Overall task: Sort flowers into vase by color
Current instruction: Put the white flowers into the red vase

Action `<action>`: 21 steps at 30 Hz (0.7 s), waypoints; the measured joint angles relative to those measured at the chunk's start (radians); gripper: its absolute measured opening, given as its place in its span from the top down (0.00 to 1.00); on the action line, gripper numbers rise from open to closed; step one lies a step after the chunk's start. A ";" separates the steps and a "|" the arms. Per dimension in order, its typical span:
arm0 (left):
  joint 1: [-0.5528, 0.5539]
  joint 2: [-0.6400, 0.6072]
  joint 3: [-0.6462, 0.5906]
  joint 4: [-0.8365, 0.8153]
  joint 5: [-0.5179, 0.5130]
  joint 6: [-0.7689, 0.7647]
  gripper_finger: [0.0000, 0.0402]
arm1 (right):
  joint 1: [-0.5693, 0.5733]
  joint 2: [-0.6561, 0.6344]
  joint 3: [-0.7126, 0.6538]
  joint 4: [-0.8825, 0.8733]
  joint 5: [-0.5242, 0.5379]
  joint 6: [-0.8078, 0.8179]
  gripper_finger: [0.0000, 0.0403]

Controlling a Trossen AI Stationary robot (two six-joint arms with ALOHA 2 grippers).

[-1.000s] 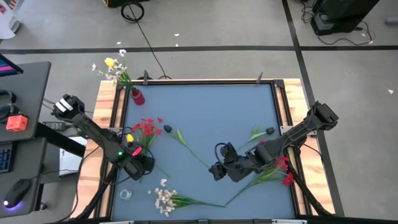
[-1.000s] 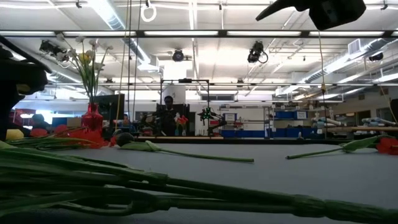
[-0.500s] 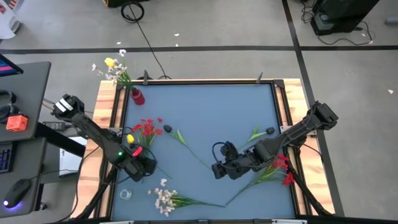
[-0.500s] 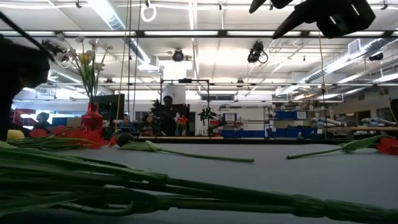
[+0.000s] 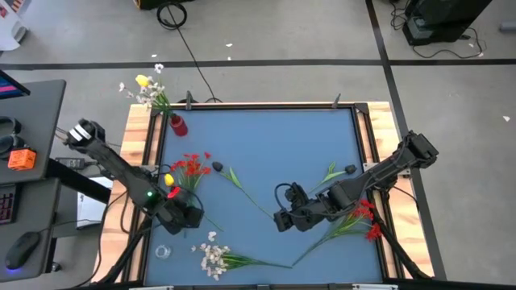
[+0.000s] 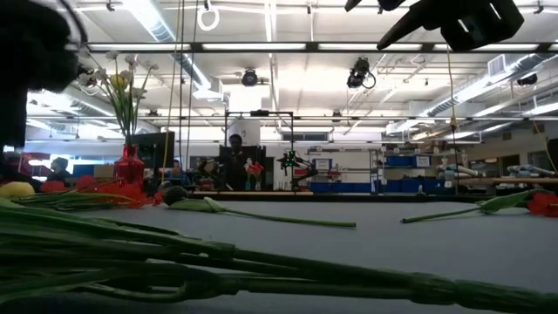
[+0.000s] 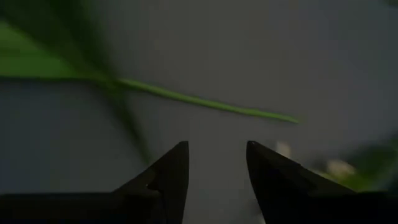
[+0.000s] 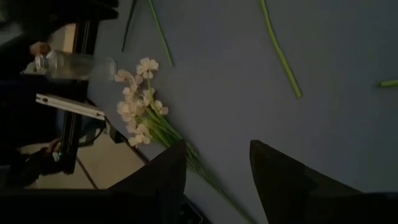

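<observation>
red vase (image 5: 178,125) sits at the table's far left corner with a few flowers in it. left gripper (image 5: 187,217) is low by the red and yellow flowers (image 5: 184,169), fingers apart, holding nothing. right gripper (image 5: 281,219) hovers mid-table near the long stem (image 5: 250,196), part open, empty.

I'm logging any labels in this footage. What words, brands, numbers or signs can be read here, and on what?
None can be read.
The red vase, the blue table and the flowers carry no print that shows.
The screen edge beside the table shows only colour.
Signs in the room behind, in the low view, are too small to read.
</observation>
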 joint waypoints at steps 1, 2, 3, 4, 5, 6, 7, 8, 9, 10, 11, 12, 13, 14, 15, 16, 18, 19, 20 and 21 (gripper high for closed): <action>0.000 -0.011 0.016 -0.001 0.000 0.037 0.58 | -0.002 0.003 0.000 0.013 -0.010 -0.015 0.54; 0.000 -0.019 0.029 -0.003 -0.004 0.077 0.58 | -0.005 0.015 0.000 0.052 -0.026 -0.052 0.54; 0.000 -0.027 0.041 -0.005 -0.013 0.119 0.58 | -0.010 0.031 0.001 0.109 -0.050 -0.109 0.54; 0.001 -0.033 0.051 -0.006 -0.033 0.162 0.58 | -0.015 0.055 0.001 0.164 -0.076 -0.179 0.54; 0.004 -0.036 0.062 -0.007 -0.060 0.208 0.58 | -0.020 0.085 0.001 0.227 -0.094 -0.252 0.54; 0.008 -0.036 0.073 -0.004 -0.082 0.255 0.58 | -0.024 0.118 0.001 0.301 -0.110 -0.328 0.54; 0.012 -0.036 0.081 -0.001 -0.103 0.302 0.58 | -0.029 0.154 0.001 0.381 -0.126 -0.402 0.54; 0.016 -0.036 0.089 0.001 -0.118 0.345 0.58 | -0.033 0.186 0.001 0.454 -0.145 -0.467 0.54; 0.019 -0.036 0.095 0.012 -0.135 0.389 0.58 | -0.038 0.216 0.001 0.511 -0.158 -0.522 0.54; 0.022 -0.036 0.100 0.033 -0.151 0.434 0.58 | -0.043 0.248 0.010 0.550 -0.168 -0.573 0.54; 0.023 -0.036 0.103 0.056 -0.168 0.480 0.58 | -0.045 0.278 0.025 0.575 -0.177 -0.631 0.54; 0.023 -0.036 0.105 0.078 -0.179 0.526 0.58 | -0.046 0.309 0.043 0.574 -0.177 -0.693 0.54; 0.023 -0.036 0.105 0.104 -0.190 0.575 0.58 | -0.046 0.337 0.061 0.571 -0.178 -0.767 0.54; 0.023 -0.036 0.105 0.132 -0.189 0.629 0.58 | -0.047 0.366 0.081 0.571 -0.185 -0.853 0.54; 0.022 -0.035 0.105 0.159 -0.186 0.682 0.58 | -0.043 0.395 0.104 0.570 -0.195 -0.934 0.54; 0.020 -0.035 0.105 0.185 -0.177 0.737 0.58 | -0.039 0.422 0.125 0.568 -0.207 -1.001 0.54; 0.019 -0.035 0.105 0.221 -0.157 0.819 0.58 | -0.030 0.470 0.173 0.541 -0.228 -1.087 0.54; 0.018 -0.035 0.105 0.231 -0.154 0.839 0.58 | -0.025 0.493 0.195 0.525 -0.234 -1.117 0.54; 0.018 -0.035 0.105 0.239 -0.153 0.851 0.58 | -0.020 0.515 0.216 0.506 -0.236 -1.138 0.54; 0.019 -0.035 0.105 0.244 -0.154 0.851 0.58 | -0.016 0.534 0.235 0.488 -0.237 -1.160 0.54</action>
